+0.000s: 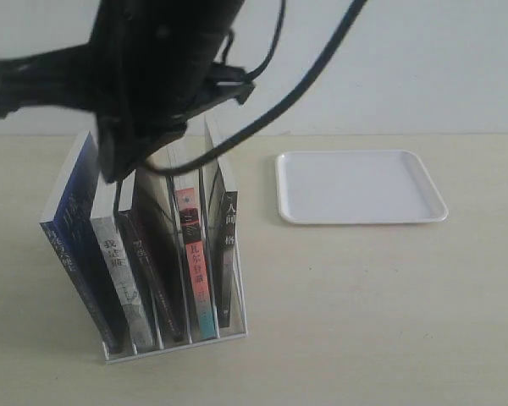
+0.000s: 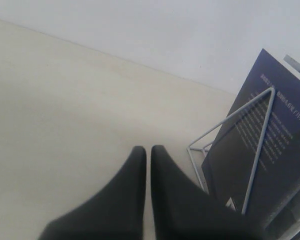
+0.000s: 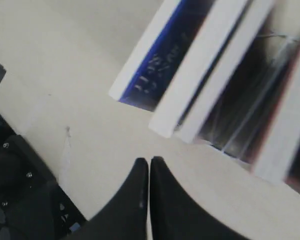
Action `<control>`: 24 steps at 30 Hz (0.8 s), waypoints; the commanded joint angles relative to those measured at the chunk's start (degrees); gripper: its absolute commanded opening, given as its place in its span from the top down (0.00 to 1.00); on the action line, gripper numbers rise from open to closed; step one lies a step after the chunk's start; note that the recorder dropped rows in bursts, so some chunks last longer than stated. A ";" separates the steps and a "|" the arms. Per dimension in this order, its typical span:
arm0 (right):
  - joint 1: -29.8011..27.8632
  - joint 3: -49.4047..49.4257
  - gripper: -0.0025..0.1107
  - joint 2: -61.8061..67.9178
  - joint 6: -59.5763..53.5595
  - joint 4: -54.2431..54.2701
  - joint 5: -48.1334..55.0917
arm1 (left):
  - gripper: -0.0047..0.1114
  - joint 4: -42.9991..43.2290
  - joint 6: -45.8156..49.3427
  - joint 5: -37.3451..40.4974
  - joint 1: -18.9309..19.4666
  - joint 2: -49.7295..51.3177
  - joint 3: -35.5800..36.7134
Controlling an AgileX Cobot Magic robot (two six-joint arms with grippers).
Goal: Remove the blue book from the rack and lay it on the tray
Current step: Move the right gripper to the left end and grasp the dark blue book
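Observation:
The blue book (image 1: 72, 228) stands tilted in the leftmost slot of the rack (image 1: 178, 342), beside several other books. The white tray (image 1: 364, 222) lies bare to the right of the rack. A black arm (image 1: 152, 76) hangs over the rack's top and hides the upper back of the books. My right gripper (image 3: 149, 160) is shut on nothing, above the table just off the books' top edges, near the blue book (image 3: 165, 60). Low beside the rack wire (image 2: 230, 118), my left gripper (image 2: 148, 148) is shut and empty, and the blue book's cover (image 2: 285, 145) faces it.
In the other slots stand a grey-spined book (image 1: 118, 271), a dark one, a red and teal one (image 1: 195, 262) and a black-spined one (image 1: 229, 245). A cable hangs from the arm above the rack. Black equipment (image 3: 20, 190) borders the table.

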 commanded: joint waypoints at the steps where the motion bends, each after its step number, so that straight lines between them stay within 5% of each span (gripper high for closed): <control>1: 4.67 -2.79 0.98 2.56 -0.84 -0.93 -3.04 | 0.92 0.03 0.04 -0.66 0.06 -0.18 -0.06; 12: 5.51 -28.57 0.98 14.37 4.04 -10.34 1.06 | 0.92 0.03 0.04 -0.66 0.06 -0.18 -0.06; 21: 5.29 -30.10 0.97 19.03 8.10 -11.28 1.06 | 0.92 0.03 0.04 -0.66 0.06 -0.18 -0.06; 24: 5.29 -30.10 0.88 18.89 9.14 -11.28 1.06 | 0.92 0.03 0.04 -0.66 0.06 -0.18 -0.06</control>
